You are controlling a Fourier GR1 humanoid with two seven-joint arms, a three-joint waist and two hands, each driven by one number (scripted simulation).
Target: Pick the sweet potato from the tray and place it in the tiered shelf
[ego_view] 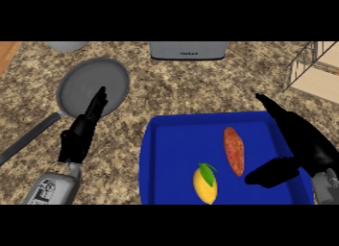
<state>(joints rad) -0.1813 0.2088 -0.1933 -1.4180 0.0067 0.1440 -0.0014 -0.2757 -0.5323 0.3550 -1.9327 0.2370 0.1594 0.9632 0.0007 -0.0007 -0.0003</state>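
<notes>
Sweet potato lies on tray just L of splayed right hand.

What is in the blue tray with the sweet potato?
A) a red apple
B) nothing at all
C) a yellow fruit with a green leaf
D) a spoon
C: a yellow fruit lies in the blue tray, just to the lower left of the sweet potato in the head view.

Tiered shelf partly beyond right edge.
</notes>
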